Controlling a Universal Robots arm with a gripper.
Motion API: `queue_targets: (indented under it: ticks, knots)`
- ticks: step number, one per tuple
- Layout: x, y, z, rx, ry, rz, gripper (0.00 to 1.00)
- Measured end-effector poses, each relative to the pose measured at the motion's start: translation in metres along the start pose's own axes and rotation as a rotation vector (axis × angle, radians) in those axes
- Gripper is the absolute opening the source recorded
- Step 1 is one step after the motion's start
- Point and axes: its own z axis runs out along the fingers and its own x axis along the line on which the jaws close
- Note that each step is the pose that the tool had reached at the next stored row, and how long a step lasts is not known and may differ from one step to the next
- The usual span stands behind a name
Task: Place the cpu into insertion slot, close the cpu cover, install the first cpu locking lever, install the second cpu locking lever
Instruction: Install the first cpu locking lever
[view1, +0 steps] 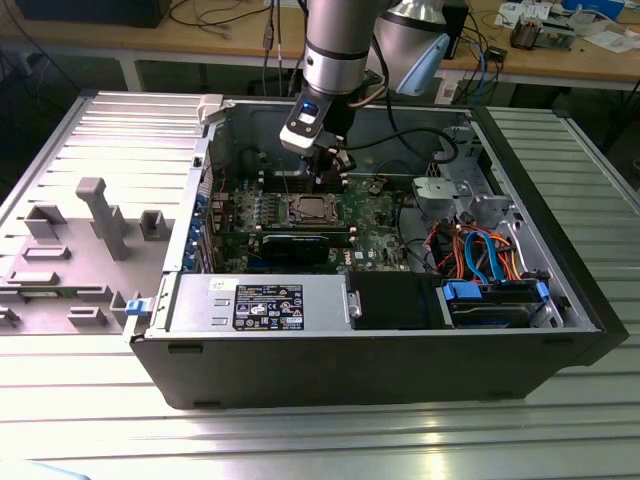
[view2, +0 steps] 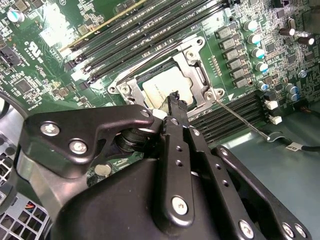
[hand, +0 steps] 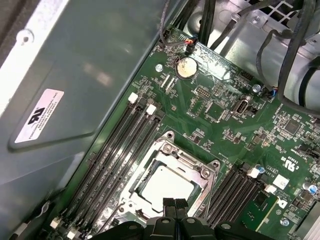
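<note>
Over one edge of the cpu cover (hand: 192, 156), the gripper (hand: 175, 205) hangs closed and empty.

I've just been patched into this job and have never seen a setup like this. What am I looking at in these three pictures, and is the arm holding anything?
The exterior view is taken from off the machine. It shows one robot arm reaching down into an open computer case that lies on a ribbed metal table.

The other two pictures come from cameras riding on the arm's wrist. They look past the gripper at the green motherboard.

In both wrist views the cpu, the silvery square, sits in the insertion slot. The cpu cover lies around it as a metal frame.

The black fingers are pressed together at the cpu's edge and hold nothing. I cannot tell whether they touch it. Long memory slots run beside the socket.
</note>
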Motion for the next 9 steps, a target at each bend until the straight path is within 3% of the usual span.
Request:
queue_targets:
  ticks: [9]
  knots:
    - [0.0000,0.0000,0.0000,0.0003,-0.0014,-0.024,0.11]
